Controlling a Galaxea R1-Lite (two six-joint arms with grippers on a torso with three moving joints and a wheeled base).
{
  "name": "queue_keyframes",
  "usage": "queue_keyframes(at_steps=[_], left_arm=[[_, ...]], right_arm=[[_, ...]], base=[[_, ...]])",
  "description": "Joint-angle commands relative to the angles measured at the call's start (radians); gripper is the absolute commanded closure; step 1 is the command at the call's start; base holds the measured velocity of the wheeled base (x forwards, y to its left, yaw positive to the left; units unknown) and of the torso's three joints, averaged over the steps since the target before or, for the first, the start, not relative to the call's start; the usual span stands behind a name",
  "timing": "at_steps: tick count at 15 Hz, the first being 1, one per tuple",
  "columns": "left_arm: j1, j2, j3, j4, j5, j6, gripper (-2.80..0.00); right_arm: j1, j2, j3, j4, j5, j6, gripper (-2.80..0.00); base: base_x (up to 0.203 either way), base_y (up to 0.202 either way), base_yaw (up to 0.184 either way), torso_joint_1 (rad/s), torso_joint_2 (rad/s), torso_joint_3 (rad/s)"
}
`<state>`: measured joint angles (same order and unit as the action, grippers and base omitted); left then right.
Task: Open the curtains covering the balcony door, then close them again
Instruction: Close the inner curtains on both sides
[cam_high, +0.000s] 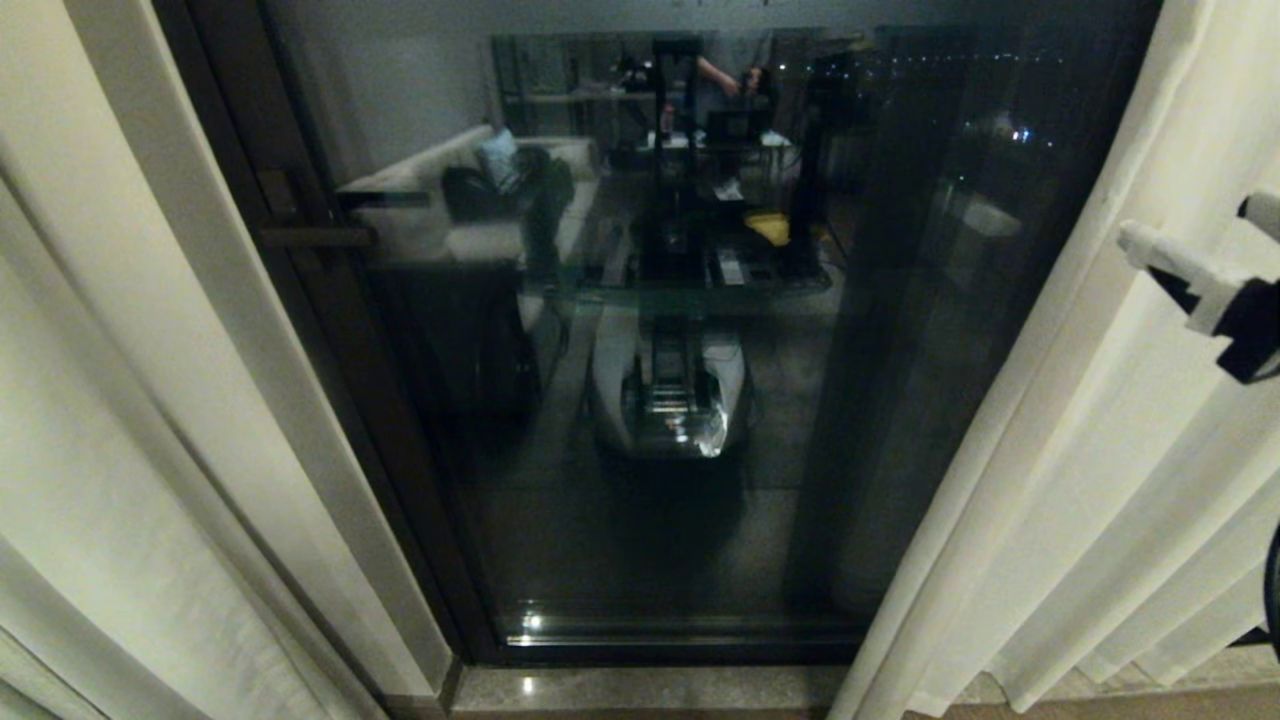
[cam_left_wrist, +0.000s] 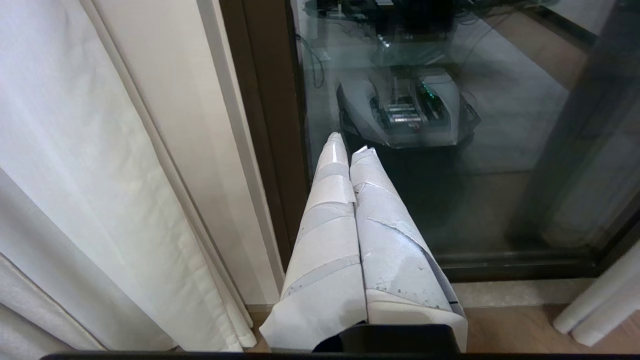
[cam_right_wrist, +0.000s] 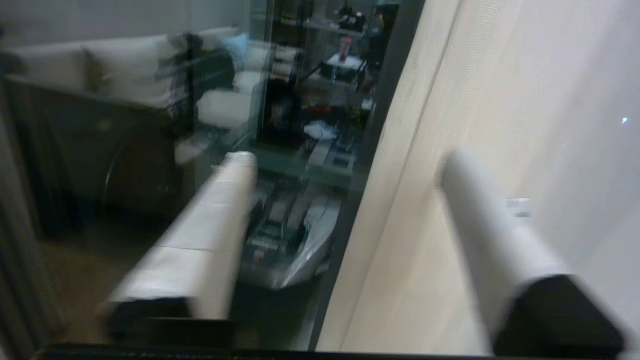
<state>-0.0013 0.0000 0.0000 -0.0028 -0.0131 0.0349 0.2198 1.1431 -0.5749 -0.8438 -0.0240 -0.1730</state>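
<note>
While the curtains are hanging parted to both edges of the head view, the balcony door is showing bare through the middle of the frame, its dark lever handle at the upper left. I am judging the opening half of the job as done, with the closing not yet made. My right pincer is reaching in at the right edge of this frame, in front of the right-hand panel.

In the left wrist view, my left pincer is sitting with its taped fingers pressed together on nothing, pointing at the glass, with pale pleats filling the left of the frame.

In the right wrist view, my right pincer is standing with its fingers wide apart and nothing between them; one finger is lying over the cream fabric on the right of the frame, the other over the glass. I cannot tell whether it is touching the cloth. Gripping that edge and drawing it across the glass looks like what is left.
</note>
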Motion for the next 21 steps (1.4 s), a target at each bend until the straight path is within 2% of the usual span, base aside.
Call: queue_keyframes(at_steps=[1,5,9,14,18,21], left_arm=[[0.000,0.000,0.000,0.000,-0.001,0.000,0.00],[0.000,0.000,0.000,0.000,-0.001,0.000,0.00],[0.000,0.000,0.000,0.000,-0.001,0.000,0.00],[0.000,0.000,0.000,0.000,-0.001,0.000,0.00],[0.000,0.000,0.000,0.000,-0.001,0.000,0.00],[0.000,0.000,0.000,0.000,-0.001,0.000,0.00]], right_arm=[[0.000,-0.120,0.101,0.000,0.000,0.000,0.00],[-0.003,-0.249,0.258,0.011,-0.006,0.036,0.00],[-0.008,-0.351,0.394,0.020,-0.075,0.050,0.00],[-0.033,-0.510,0.561,0.085,-0.082,0.065,0.00],[-0.163,-0.621,0.573,0.329,-0.076,0.089,0.00],[-0.228,-0.736,0.573,0.543,-0.053,0.111,0.00]], base=[[0.000,0.000,0.000,0.000,0.00,0.000],[0.000,0.000,0.000,0.000,0.00,0.000],[0.000,0.000,0.000,0.000,0.00,0.000],[0.000,0.000,0.000,0.000,0.00,0.000],[0.000,0.000,0.000,0.000,0.00,0.000],[0.000,0.000,0.000,0.000,0.00,0.000]])
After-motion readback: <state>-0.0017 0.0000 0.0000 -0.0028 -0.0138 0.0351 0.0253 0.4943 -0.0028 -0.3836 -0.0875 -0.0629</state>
